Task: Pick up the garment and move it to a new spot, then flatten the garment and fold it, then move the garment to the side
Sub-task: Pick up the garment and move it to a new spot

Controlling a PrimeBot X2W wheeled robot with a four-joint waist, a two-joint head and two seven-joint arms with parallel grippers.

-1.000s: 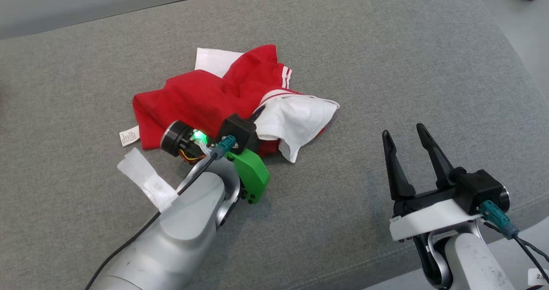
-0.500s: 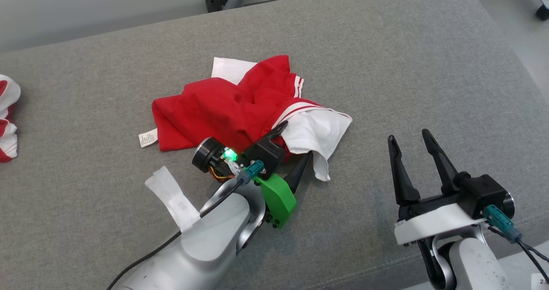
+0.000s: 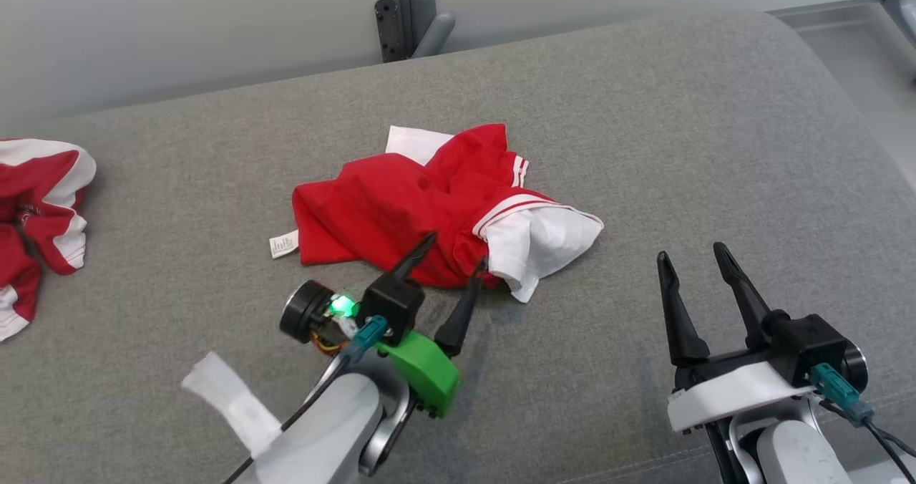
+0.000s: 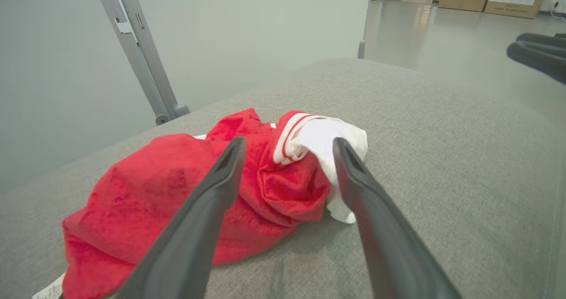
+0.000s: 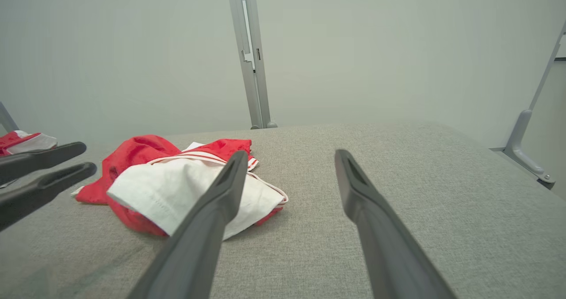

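- the garment [image 3: 401, 212] lies in the middle of the counter [image 3: 680, 112].
- my left tool [image 3: 458, 248] is at its near edge.
- my right tool [image 3: 690, 251] is well off to its right.
- a second garment [image 3: 39, 205] lies at the counter's far left.
- a post [image 3: 401, 11] stands behind the counter.

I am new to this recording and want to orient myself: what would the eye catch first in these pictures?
The crumpled red and white garment in the middle of the grey cushion stands out first. Just in front of it is the left gripper, on a bright green mount, its jaws open towards the cloth. A second red and white garment lies at the far left of the cushion.
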